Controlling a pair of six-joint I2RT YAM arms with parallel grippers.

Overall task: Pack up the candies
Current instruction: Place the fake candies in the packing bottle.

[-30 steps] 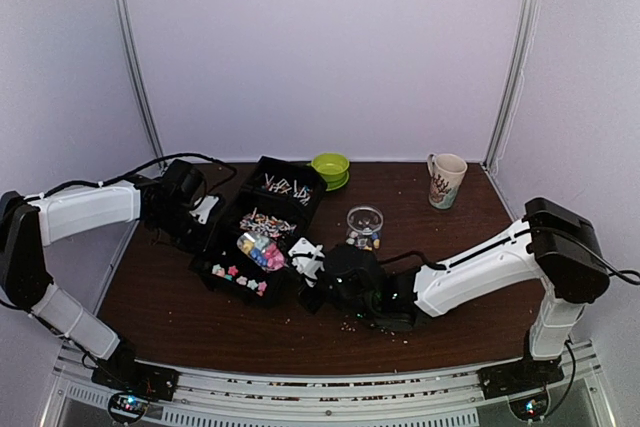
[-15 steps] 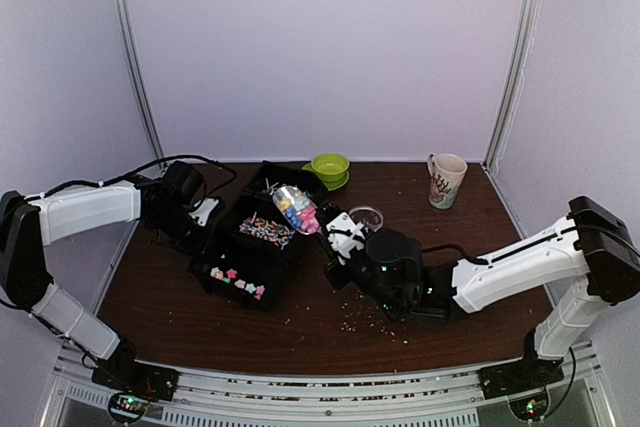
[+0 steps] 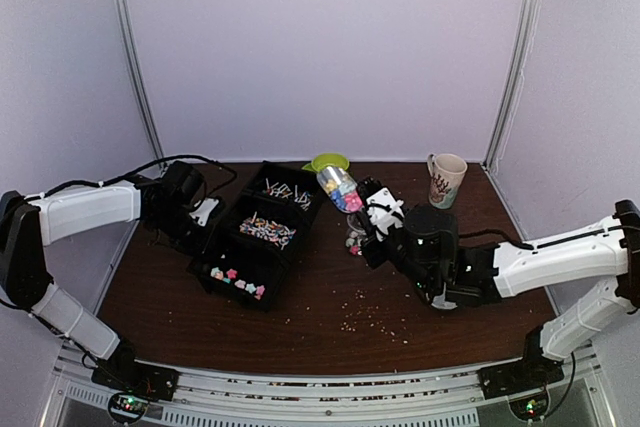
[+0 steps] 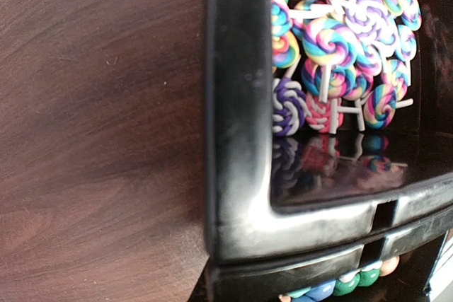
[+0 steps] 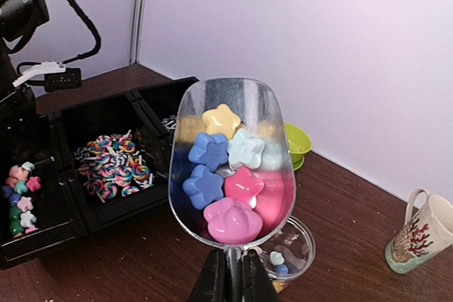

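Note:
A clear plastic scoop (image 5: 230, 157) holds several star-shaped candies (image 5: 219, 175) in pink, blue, yellow and pale blue. My right gripper (image 5: 231, 263) is shut on its handle, and the scoop (image 3: 338, 187) hangs above a small clear cup (image 5: 291, 254) with a few candies inside. More candies (image 3: 238, 279) lie in the near compartment of the black tray (image 3: 230, 237). My left gripper (image 3: 203, 213) is shut at the tray's left wall. Its fingers are hidden in the left wrist view, which shows the tray rim (image 4: 233, 104) close up.
Swirl lollipops (image 4: 340, 47) fill the tray's middle compartment, and more lie in the far one (image 3: 282, 188). A green bowl (image 3: 330, 161) stands behind the scoop. A patterned mug (image 3: 445, 179) is at the back right. Pale crumbs (image 3: 365, 319) dot the table's front.
My right arm has carried the loaded scoop from over the tray up, right and back, to above the clear cup. The left arm has not moved.

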